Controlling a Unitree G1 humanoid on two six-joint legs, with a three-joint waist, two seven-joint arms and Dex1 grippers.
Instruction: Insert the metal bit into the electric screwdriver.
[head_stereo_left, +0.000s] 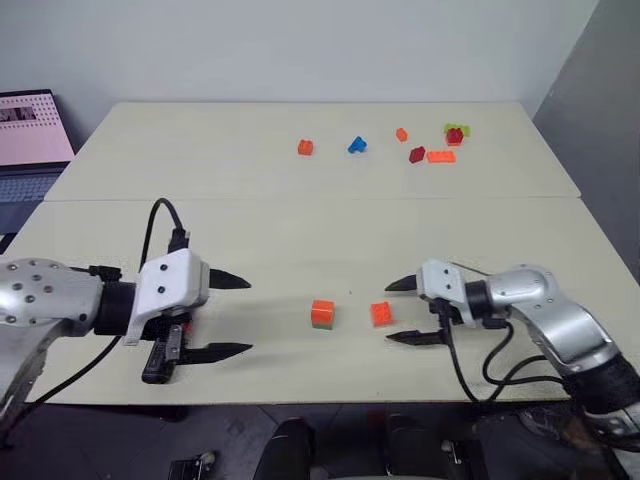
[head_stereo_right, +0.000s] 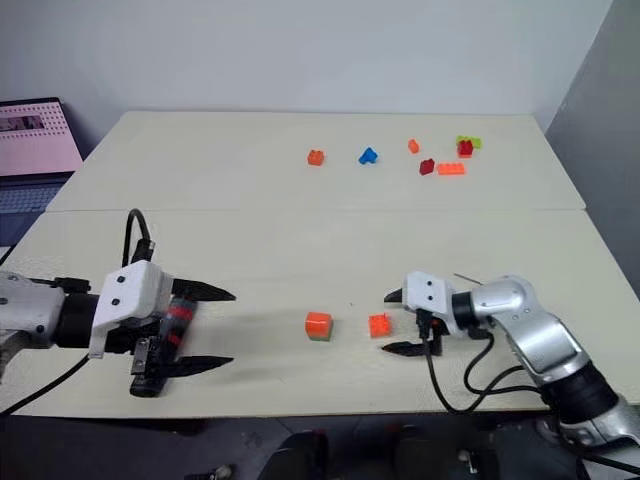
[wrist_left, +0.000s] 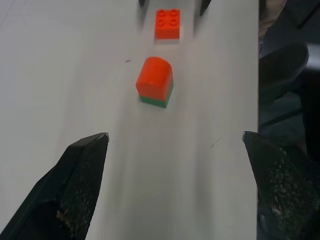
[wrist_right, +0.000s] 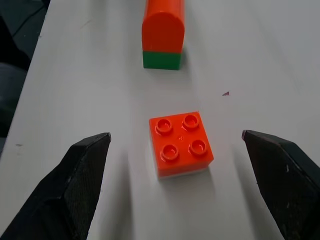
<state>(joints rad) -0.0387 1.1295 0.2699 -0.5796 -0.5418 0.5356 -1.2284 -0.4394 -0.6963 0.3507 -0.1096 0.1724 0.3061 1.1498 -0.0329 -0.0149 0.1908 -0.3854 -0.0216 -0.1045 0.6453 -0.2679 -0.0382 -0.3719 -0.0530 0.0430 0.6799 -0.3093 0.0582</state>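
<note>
With both jaws spread wide and empty, the screwdriver (head_stereo_right: 170, 330) is seen beneath the left gripper (head_stereo_right: 233, 328), behind its tips, lengthwise towards the desk's (head_stereo_right: 300, 240) near edge; the bit cannot be made out.

Two orange blocks sit mid-table (head_stereo_left: 300, 240): a rounded orange-on-green block (head_stereo_left: 321, 313) beside a studded orange brick (head_stereo_left: 381, 314). Scattered toy bricks (head_stereo_left: 430, 145) lie far back; a laptop (head_stereo_left: 30, 140) stands at left.

Even soft light; wrist views perhaps slightly motion-blurred.
</note>
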